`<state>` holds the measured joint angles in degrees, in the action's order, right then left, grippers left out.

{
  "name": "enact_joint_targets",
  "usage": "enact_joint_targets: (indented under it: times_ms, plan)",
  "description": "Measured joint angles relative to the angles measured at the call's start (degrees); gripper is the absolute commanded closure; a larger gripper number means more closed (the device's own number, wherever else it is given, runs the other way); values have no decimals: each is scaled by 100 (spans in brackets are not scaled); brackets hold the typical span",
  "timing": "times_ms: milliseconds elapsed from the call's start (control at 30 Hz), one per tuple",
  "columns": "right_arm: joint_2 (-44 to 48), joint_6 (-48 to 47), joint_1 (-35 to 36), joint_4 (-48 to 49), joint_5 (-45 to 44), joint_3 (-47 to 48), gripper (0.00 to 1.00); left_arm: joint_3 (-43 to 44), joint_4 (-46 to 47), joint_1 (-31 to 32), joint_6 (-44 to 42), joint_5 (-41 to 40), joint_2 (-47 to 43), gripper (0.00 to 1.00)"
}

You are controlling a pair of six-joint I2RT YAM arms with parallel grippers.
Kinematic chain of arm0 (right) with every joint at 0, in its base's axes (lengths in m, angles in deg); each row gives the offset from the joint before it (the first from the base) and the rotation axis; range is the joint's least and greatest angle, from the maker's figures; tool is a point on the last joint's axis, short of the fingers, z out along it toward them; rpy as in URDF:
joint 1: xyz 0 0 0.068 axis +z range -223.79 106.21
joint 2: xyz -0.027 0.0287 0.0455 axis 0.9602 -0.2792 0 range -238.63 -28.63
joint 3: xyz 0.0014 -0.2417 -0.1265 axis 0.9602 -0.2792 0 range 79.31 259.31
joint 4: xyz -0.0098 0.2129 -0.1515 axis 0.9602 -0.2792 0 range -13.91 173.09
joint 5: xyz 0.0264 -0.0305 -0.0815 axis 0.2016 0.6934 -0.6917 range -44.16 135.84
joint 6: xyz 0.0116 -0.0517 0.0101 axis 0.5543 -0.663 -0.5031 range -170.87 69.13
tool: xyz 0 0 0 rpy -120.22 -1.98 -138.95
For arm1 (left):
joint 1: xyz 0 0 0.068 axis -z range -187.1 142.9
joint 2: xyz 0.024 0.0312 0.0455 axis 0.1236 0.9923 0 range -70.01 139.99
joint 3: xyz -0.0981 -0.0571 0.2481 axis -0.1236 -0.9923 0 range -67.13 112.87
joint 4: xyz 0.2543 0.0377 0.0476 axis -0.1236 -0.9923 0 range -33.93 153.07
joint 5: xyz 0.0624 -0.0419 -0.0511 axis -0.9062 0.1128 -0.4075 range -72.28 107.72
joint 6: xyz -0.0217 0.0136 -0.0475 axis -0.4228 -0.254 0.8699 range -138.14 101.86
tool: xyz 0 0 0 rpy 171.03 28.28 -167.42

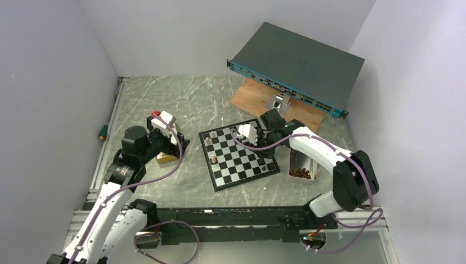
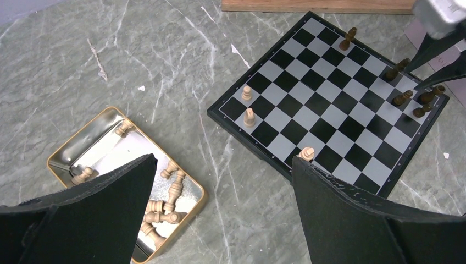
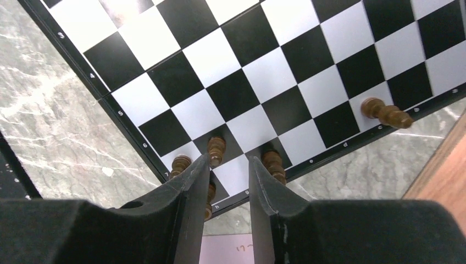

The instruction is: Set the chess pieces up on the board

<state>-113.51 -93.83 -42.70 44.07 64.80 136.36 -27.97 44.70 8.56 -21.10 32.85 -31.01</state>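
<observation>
The board (image 1: 239, 157) lies mid-table. Three light chess pieces (image 2: 250, 116) stand along its left edge. Several dark ones (image 3: 216, 151) cluster at its right corner, and one more (image 3: 386, 113) sits further along that edge. My right gripper (image 3: 228, 159) hovers over this corner, open a little, with a white square and dark pieces showing in the gap. One dark piece is just outside its left fingertip and another (image 3: 273, 165) is behind its right finger. My left gripper (image 2: 224, 159) is wide open and empty above bare table, between the board and a gold tin (image 2: 99, 140) of light pieces.
A pink tin (image 1: 289, 165) with dark pieces stands at the board's right side, under my right wrist. A wooden plank (image 1: 258, 99) and a tilted rack unit (image 1: 297, 60) lie behind the board. A green-handled tool (image 1: 103, 132) rests by the left rail.
</observation>
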Motion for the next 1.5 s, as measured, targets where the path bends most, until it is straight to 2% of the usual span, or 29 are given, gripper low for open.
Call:
enact_joint_targets:
  times_ms: [200,433,667,800,1067,1233,1500]
  plan:
    - [328,-118,-42,-308,516,125,68,0,2,-13,-2,2,24,1]
    - [621,-531,-140,-1152,1775,715,67,0,4,-35,4,76,66,1]
    - [992,-697,-748,-1537,2782,848,65,0,0,-87,116,98,254,1]
    - [1298,-654,-1047,-1517,3062,741,60,0,2,-114,385,42,323,1]
    - [1978,-481,-1405,-1314,3130,330,56,0,39,-114,1075,42,590,1]
    - [2039,-481,-1443,-1279,3134,330,55,0,-42,-114,1469,17,933,1]
    - [2153,-483,-1473,-1263,3134,315,54,0,-245,-120,1727,-330,962,1]
